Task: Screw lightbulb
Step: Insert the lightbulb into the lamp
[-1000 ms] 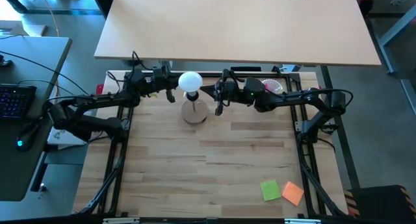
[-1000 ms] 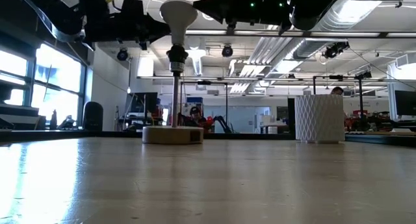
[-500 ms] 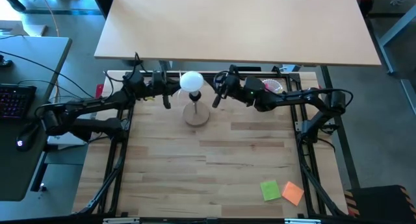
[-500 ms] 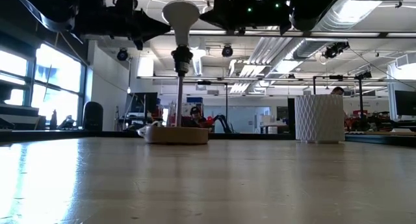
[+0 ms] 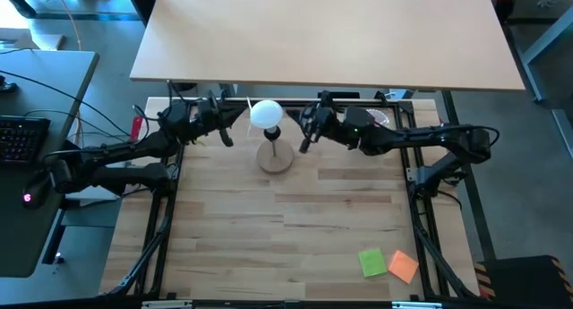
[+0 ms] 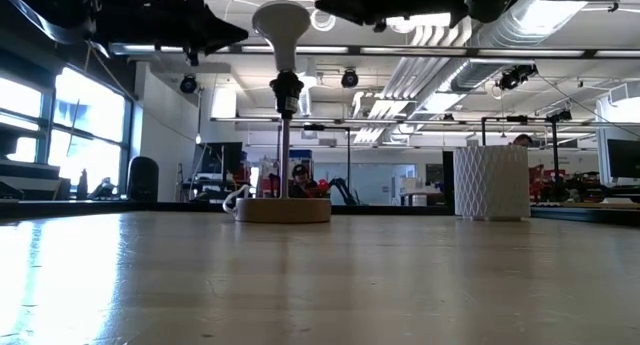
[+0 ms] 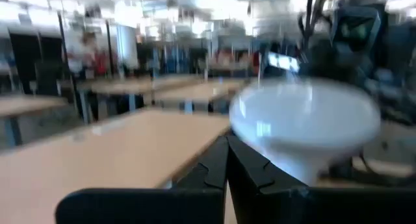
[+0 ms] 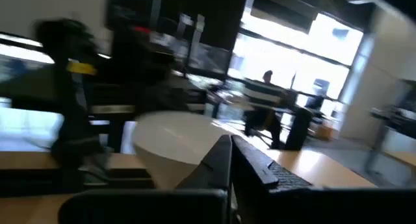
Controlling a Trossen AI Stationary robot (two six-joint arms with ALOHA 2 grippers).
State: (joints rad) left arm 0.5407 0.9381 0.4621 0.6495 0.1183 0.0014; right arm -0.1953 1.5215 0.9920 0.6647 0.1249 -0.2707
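Between both grippers, the lightbulb [image 5: 265, 114] stands upright in the lamp base [image 5: 275, 157] socket, axis vertical. Left gripper [image 5: 229, 134] and right gripper [image 5: 304, 141] flank it, apparently closed, empty.

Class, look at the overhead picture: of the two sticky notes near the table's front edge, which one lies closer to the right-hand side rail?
The orange sticky note. It lies right of the green sticky note, their corners meeting or overlapping, so it is nearer the right rail.
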